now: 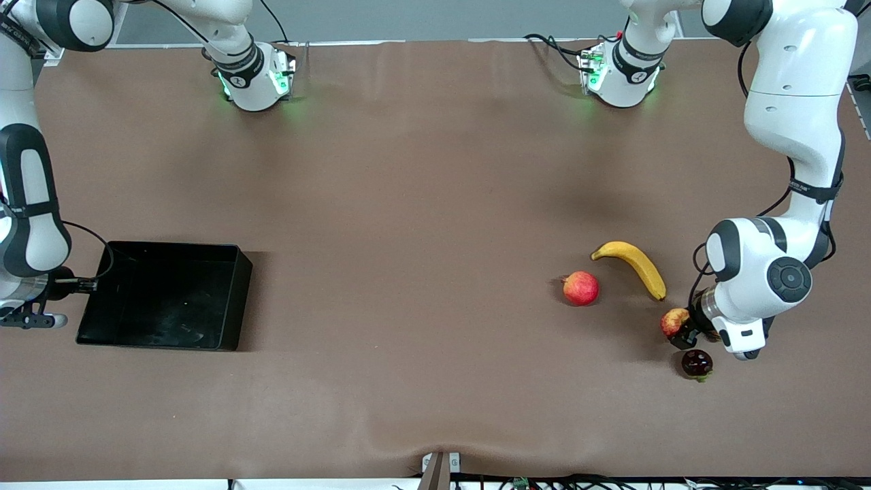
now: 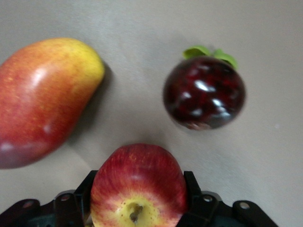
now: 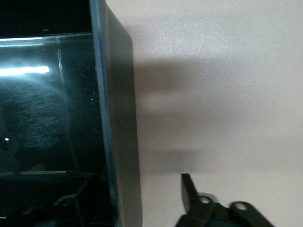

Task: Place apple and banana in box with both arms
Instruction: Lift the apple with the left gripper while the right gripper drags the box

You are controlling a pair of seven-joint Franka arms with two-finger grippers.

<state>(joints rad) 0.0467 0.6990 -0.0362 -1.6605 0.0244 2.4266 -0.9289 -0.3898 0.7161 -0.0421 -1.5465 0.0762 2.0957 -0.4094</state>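
My left gripper (image 1: pixel 684 332) is shut on the small red-and-yellow apple (image 1: pixel 674 320), low over the table at the left arm's end. In the left wrist view the apple (image 2: pixel 137 182) fills the space between the black fingers (image 2: pixel 191 189). The yellow banana (image 1: pixel 633 265) lies on the table farther from the front camera than the apple. The black box (image 1: pixel 163 296) sits at the right arm's end. My right gripper (image 1: pixel 83 281) is open and straddles the box's end wall (image 3: pixel 118 118), with one finger (image 3: pixel 189 194) outside it.
A larger pinkish-red fruit (image 1: pixel 580 288) lies beside the banana. A dark mangosteen with green leaves (image 1: pixel 697 363) lies close to the held apple, nearer the camera. A red-yellow mango (image 2: pixel 42 99) lies close by in the left wrist view.
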